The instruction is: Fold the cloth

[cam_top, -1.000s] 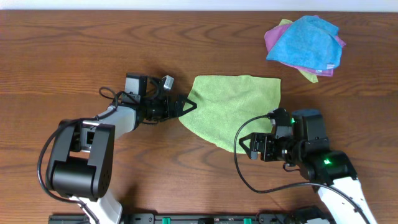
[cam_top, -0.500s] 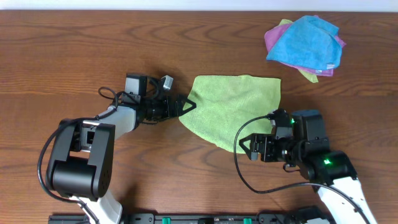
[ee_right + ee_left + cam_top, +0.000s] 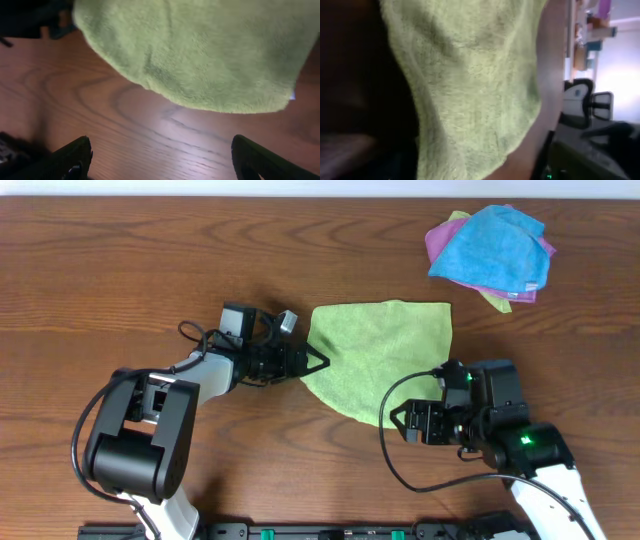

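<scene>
The right gripper (image 3: 400, 418) of two hangs nearest, just off the rounded near edge of the cloth (image 3: 385, 355). Its fingers (image 3: 75, 157) are spread wide, with only bare tabletop (image 3: 150, 135) between them. Beyond it, the left gripper (image 3: 318, 362) is at the cloth's left edge, its fingers still open, not yet gripping the fabric that fills the left wrist view. The single olive-green cloth lies mid-tabletop, uneven in outline. The fold looks barely begun, with the carry-over and the squaring of edges yet to do. At the far right sits a heap of three: one blue cloth (image 3: 495, 245) on one purple cloth (image 3: 437, 240), with a yellow-green edge (image 3: 497, 300) showing beneath.
</scene>
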Tool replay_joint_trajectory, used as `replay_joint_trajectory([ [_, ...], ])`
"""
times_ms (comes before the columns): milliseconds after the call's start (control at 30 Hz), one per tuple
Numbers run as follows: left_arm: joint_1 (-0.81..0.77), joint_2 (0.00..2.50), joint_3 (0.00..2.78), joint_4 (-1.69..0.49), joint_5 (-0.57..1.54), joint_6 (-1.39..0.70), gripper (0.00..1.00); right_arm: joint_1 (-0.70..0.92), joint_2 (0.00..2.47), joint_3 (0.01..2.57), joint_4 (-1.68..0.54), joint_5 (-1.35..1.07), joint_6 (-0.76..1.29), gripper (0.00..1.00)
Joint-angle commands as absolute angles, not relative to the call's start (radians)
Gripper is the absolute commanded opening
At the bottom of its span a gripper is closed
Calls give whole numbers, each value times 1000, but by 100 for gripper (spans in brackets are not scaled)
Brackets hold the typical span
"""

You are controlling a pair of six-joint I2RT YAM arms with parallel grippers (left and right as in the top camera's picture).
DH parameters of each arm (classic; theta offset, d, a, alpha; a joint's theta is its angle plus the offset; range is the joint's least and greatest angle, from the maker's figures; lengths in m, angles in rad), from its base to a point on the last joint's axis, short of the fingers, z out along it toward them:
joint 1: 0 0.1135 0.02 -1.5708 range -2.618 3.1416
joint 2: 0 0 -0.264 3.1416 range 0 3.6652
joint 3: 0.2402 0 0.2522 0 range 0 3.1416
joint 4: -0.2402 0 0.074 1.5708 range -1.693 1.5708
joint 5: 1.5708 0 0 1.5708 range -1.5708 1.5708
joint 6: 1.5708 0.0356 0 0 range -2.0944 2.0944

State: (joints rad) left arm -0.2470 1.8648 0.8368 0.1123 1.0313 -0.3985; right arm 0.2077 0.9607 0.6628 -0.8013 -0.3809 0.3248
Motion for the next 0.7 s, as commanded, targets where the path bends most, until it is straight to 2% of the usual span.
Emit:
replay_joint_trajectory([
  [0, -240, 1871, 851, 111, 1156, -409, 53, 201, 953, 658, -813, -291, 315, 89],
  [67, -240, 1853, 854, 110, 1200, -432, 28, 201, 954, 658, -818, -268, 322, 89],
  [100, -240, 1843, 855, 111, 1208, -448, 21, 201, 954, 658, -820, -265, 324, 89],
  [200, -240, 1795, 855, 107, 1243, -476, 12, 201, 954, 658, -831, -234, 350, 89],
  [300, -240, 1756, 855, 102, 1244, -476, 13, 201, 954, 658, -839, -198, 363, 90],
  [367, -240, 1747, 855, 98, 1237, -474, 25, 201, 954, 658, -842, -179, 370, 91],
  [500, -240, 1747, 855, -46, 1127, -400, 26, 201, 954, 658, -842, -179, 370, 91],
  [567, -240, 1747, 855, -156, 1045, -333, 30, 201, 954, 658, -842, -179, 370, 92],
  [667, -240, 1747, 855, -234, 987, -321, 29, 201, 954, 658, -842, -180, 371, 92],
])
